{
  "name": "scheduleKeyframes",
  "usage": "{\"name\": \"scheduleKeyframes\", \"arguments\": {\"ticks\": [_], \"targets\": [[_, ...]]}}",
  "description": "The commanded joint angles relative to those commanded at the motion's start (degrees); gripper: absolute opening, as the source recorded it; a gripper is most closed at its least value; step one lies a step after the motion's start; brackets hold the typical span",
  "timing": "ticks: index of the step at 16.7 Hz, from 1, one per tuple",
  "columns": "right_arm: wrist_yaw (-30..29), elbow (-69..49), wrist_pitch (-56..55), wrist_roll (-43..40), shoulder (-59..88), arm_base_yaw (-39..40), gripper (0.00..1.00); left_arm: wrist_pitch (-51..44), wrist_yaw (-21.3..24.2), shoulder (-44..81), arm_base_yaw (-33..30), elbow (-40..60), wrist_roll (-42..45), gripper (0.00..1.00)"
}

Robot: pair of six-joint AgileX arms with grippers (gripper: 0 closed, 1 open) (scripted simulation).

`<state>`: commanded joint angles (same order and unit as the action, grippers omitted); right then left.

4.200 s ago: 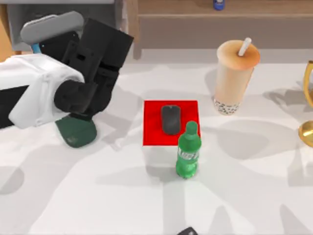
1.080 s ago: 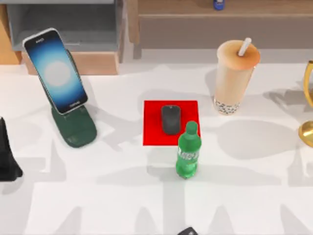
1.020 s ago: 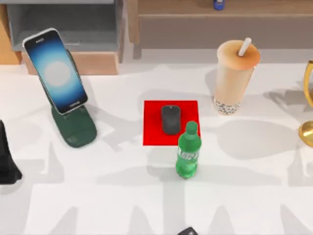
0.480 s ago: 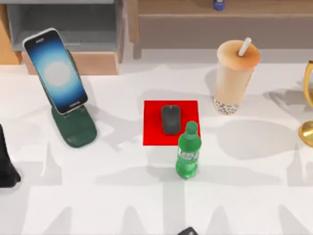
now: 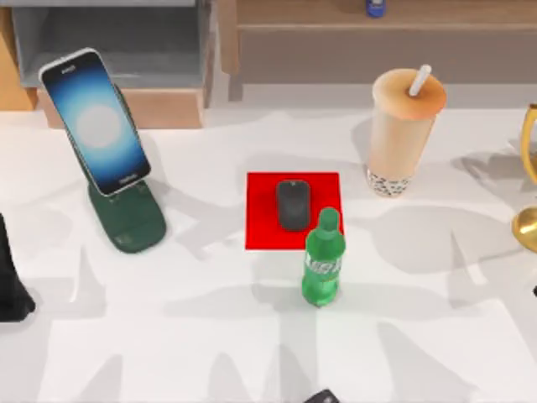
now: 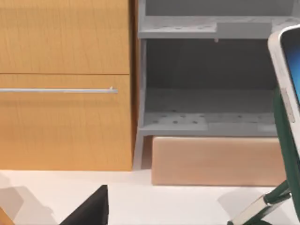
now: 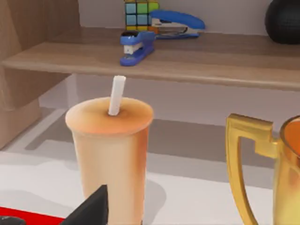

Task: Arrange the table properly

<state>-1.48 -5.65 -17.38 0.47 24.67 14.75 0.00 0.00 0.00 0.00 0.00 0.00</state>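
Note:
The white table (image 5: 168, 336) carries a phone (image 5: 96, 126) leaning on a dark green stand (image 5: 130, 220) at the left. A red mat (image 5: 260, 214) in the middle bears a dark mouse (image 5: 293, 204), and a green bottle (image 5: 323, 260) stands upright at the mat's near right corner. A bubble tea cup (image 5: 403, 134) with a straw stands at the back right, and it also faces the right wrist view (image 7: 110, 154). My left gripper (image 5: 10, 281) sits at the table's left edge, apart from every object. A dark sliver of my right arm (image 5: 534, 291) shows at the right edge.
A gold trophy (image 5: 529, 176) stands at the far right, beside the cup (image 7: 276, 178). A light-wood shelf unit (image 6: 65, 84) with grey compartments lines the back. Its shelf holds blue staplers (image 7: 136, 47), a puzzle cube (image 7: 140, 7) and a black ball (image 7: 283, 14).
My left arm has let go of the phone and pulled back to the left edge, now holding still there. A sliver of the right arm and its shadows have entered at the right.

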Motion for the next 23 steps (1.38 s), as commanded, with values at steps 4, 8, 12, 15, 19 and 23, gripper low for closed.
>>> {"name": "scheduleKeyframes", "arguments": {"ticks": [4, 8, 12, 15, 19, 23], "targets": [[-5.50, -4.43, -13.70, 0.33, 21.80, 7.92, 1.00, 0.00, 0.00, 0.00, 0.00, 0.00, 0.00, 1.00], [-13.24, -9.80, -28.70, 0.47, 45.89, 14.26, 1.00, 0.00, 0.00, 0.00, 0.00, 0.00, 0.00, 1.00], [-21.82, -16.32, -43.58, 0.34, 68.68, 17.99, 1.00, 0.00, 0.00, 0.00, 0.00, 0.00, 0.00, 1.00], [-27.83, -21.71, -53.74, 0.10, 82.85, 19.23, 1.00, 0.00, 0.00, 0.00, 0.00, 0.00, 0.00, 1.00], [-33.65, -28.74, -64.34, -0.33, 95.32, 20.01, 1.00, 0.00, 0.00, 0.00, 0.00, 0.00, 0.00, 1.00], [-35.81, -32.07, -68.56, -0.57, 99.46, 20.19, 1.00, 0.00, 0.00, 0.00, 0.00, 0.00, 0.00, 1.00]]}}
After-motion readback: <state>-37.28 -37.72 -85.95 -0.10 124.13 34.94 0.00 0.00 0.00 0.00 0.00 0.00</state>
